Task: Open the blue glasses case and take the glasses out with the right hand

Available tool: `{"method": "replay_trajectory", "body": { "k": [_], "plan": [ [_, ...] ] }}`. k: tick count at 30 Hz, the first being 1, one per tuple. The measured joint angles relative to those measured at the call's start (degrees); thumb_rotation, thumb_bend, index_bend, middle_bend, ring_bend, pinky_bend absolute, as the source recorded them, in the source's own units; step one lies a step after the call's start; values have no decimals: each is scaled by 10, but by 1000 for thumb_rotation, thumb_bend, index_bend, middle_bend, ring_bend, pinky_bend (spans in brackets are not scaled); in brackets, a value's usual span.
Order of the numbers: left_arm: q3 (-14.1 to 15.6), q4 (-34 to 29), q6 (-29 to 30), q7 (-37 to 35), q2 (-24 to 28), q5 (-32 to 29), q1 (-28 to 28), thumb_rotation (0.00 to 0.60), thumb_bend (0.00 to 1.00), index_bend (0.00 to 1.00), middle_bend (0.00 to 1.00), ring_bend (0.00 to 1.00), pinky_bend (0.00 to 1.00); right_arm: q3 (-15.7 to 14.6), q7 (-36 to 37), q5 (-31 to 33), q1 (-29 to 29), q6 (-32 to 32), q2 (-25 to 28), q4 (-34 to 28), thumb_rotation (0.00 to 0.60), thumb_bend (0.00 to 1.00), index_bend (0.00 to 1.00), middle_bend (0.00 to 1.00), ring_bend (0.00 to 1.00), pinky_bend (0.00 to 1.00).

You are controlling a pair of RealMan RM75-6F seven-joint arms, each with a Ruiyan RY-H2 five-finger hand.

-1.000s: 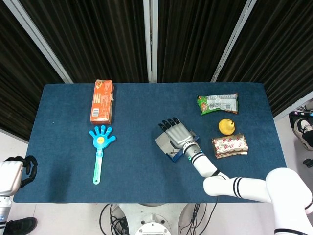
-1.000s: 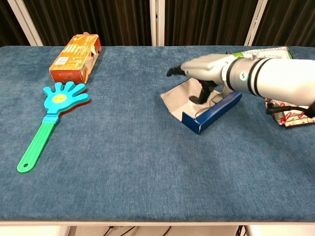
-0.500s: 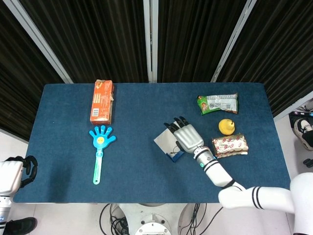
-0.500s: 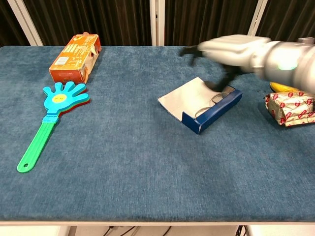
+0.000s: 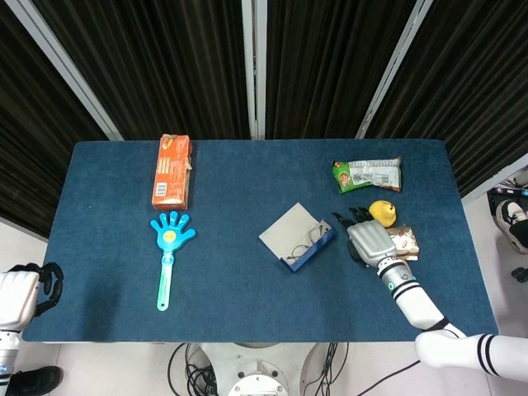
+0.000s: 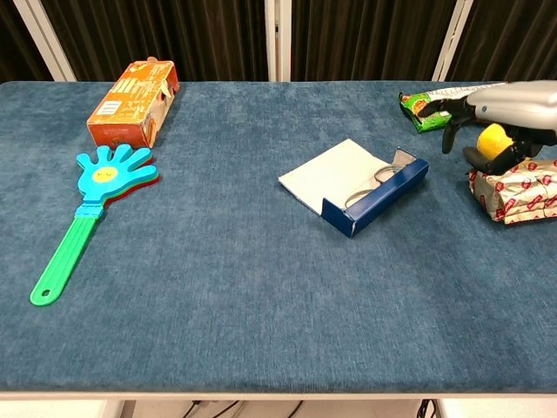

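Your right robot hand [image 5: 369, 240] hovers above the blue cloth-covered bench [image 5: 231, 289], to the right of the blue rectangular glasses case [image 5: 298, 238]. Its fingers are apart and it holds nothing. The case lies open near the middle of the bench, and the thin wire-framed glasses [image 6: 370, 185] are inside it. Under and beside the hand you see a small yellow round fruit [image 5: 381, 212] and a red-and-white patterned snack packet [image 6: 515, 195]. Your left robot hand [image 5: 23, 294] is off the bench at the left edge; its fingers are curled and it holds nothing.
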Motion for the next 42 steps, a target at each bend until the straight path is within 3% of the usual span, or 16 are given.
{"method": "replay_trajectory", "body": {
  "k": [10,21,32,42],
  "plan": [
    [0,1,-1,-3,0,0,0,600,358,689,713,553,514,18,32,7,12,-63,-65,98,600,646,0,247,0,0],
    [1,1,0,-4,1,1,0,600,358,688,713,554,514,24,58,-42,18,-89,-98,102,600,660,0,233,0,0],
    [2,0,-3,-9,4,2,-1,600,359,688,713,554,514,-9,37,-95,1,-69,-75,28,600,655,0,243,0,0],
    [1,0,-1,-3,2,1,0,600,358,688,713,554,514,-61,38,-241,-28,-39,-32,-52,600,649,0,245,0,0]
  ]
}}
